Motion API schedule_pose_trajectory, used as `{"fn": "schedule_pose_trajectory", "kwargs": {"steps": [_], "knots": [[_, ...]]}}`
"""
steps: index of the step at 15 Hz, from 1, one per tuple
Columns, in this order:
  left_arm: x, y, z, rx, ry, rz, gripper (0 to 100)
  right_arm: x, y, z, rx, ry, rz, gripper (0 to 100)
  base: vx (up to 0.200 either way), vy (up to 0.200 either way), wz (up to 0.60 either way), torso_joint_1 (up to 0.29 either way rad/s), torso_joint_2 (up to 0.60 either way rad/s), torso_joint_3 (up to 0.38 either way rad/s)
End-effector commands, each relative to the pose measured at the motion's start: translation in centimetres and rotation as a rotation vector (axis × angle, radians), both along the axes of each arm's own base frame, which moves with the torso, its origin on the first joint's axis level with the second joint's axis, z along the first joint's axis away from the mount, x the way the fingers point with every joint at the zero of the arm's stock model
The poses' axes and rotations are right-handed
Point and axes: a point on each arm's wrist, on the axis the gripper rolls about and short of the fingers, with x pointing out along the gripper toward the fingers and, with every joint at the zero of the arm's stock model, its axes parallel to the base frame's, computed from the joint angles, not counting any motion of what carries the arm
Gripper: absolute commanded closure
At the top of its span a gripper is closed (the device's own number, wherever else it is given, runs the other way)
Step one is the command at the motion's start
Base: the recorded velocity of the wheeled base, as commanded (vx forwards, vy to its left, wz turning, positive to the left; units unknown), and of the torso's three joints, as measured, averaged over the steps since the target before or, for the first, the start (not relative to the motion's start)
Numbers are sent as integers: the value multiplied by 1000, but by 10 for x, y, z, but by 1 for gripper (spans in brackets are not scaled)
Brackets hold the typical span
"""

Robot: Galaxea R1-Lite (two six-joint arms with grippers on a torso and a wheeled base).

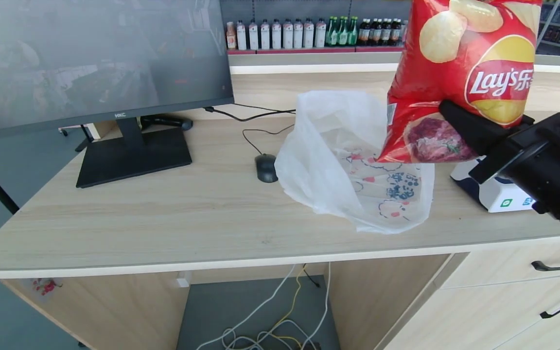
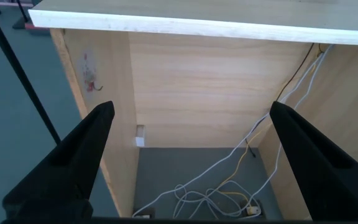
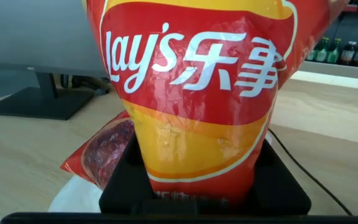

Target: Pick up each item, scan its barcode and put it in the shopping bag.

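A red bag of crisps (image 1: pixel 460 73) hangs high at the right of the counter, with my right gripper (image 1: pixel 474 127) shut on its lower part. It hovers above the right edge of the white plastic shopping bag (image 1: pixel 353 165), which lies slumped on the wooden counter. In the right wrist view the crisp bag (image 3: pixel 197 106) sits pinched between the black fingers (image 3: pixel 120 186). A white scanner (image 1: pixel 496 192) stands on the counter just below the gripper. My left gripper (image 2: pixel 191 162) hangs open below the counter edge, facing the space under the desk, with nothing between its fingers.
A monitor (image 1: pixel 95 63) on a black stand fills the counter's left rear. A black mouse (image 1: pixel 266 167) with its cable lies left of the shopping bag. Drawers (image 1: pixel 542 291) sit under the counter at right. Loose cables (image 2: pixel 210 186) lie on the floor under the desk.
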Motion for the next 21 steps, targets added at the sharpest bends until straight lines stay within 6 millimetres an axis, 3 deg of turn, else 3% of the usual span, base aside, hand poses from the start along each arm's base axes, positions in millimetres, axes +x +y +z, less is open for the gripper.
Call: {"fn": "schedule_pose_trajectory", "kwargs": {"steps": [1,3,7,10,17,21], "knots": [[0,0,0,0,0,1,0,7,4,0,-2,4,8,100,0,0,0,0,0,0],[0,0,0,0,0,1,0,11,10,-8,-26,27,49,100,0,0,0,0,0,0],[0,0,0,0,0,-1,0,44,29,-14,-46,50,111,100,0,0,0,0,0,0],[0,0,0,0,0,-1,0,53,46,-16,-48,48,155,100,0,0,0,0,0,0],[0,0,0,0,0,-1,0,71,47,-24,-53,73,125,100,0,0,0,0,0,0],[0,0,0,0,0,1,0,82,30,-29,-54,93,63,100,0,0,0,0,0,0]]}}
